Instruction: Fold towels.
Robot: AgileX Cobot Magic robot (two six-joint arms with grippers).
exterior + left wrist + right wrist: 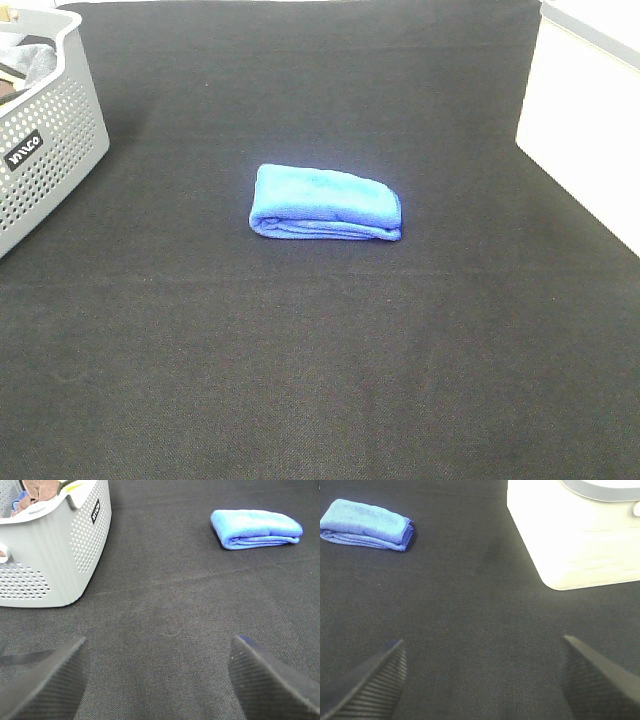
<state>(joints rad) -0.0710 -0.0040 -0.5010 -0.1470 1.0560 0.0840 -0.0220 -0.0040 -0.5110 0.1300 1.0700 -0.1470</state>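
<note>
- On the left, the basket (45,150) sits at the table's (320,380) corner; we see only part of it in the high view, and its contents are cut off. From the left wrist view we make out brown and blue cloth inside, but not what each piece is.
- Our left gripper (160,680) hangs over bare table with its jaws spread wide, holding nothing, between the basket and the towel.
- In the middle, the towel (325,204) lies folded into a compact bundle, layered edges showing along its near side, well apart from both grippers. We judge this one done.
- The step in hand looks like a pause between towels: the next move probably calls for our left gripper to reach into the basket for another cloth, or for one arm to clear the folded towel aside. We cannot tell which.
- The towel's tag is not visible; how many folds it holds is hard to count.
- Our right gripper (482,680) is likewise released and empty, near the white box (575,530).
- That box is overexposed and cropped; its purpose is unclear.
</note>
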